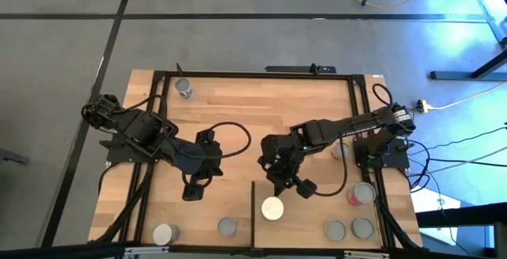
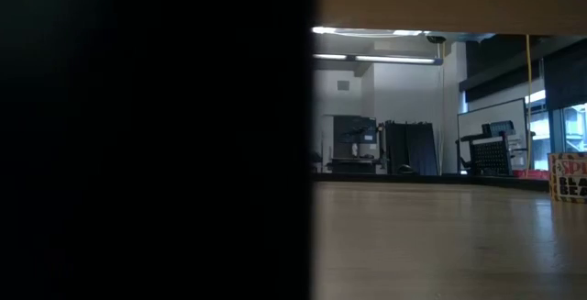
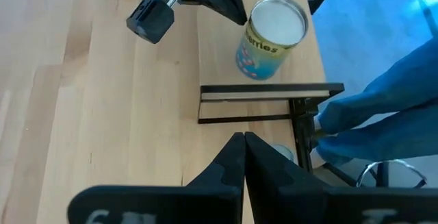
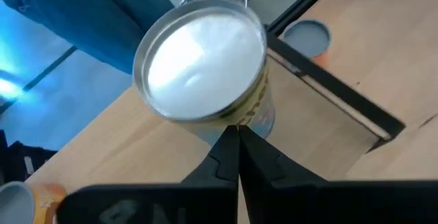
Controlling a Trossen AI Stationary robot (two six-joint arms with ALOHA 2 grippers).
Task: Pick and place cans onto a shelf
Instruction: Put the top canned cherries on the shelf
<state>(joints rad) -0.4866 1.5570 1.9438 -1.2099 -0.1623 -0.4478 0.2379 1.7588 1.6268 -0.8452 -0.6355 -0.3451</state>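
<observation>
A grey floor (image 1: 238, 21) crossed by dark seam lines is lying around the wooden bench (image 1: 261, 108). A yellow cable (image 1: 372, 1) is curling across it, and blue light is washing its far right corner. In the low view, ceiling strip lights (image 2: 376, 34) are glowing over a pale wall (image 2: 408, 107), dark cabinets (image 2: 408, 149) are standing against it, and a whiteboard (image 2: 495, 121) is leaning at the right.

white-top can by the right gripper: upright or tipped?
Upright. The white-topped can shows its round lid square to the overhead camera, and the left wrist view shows it standing on its base. The right gripper hovers beside it, shut.
</observation>
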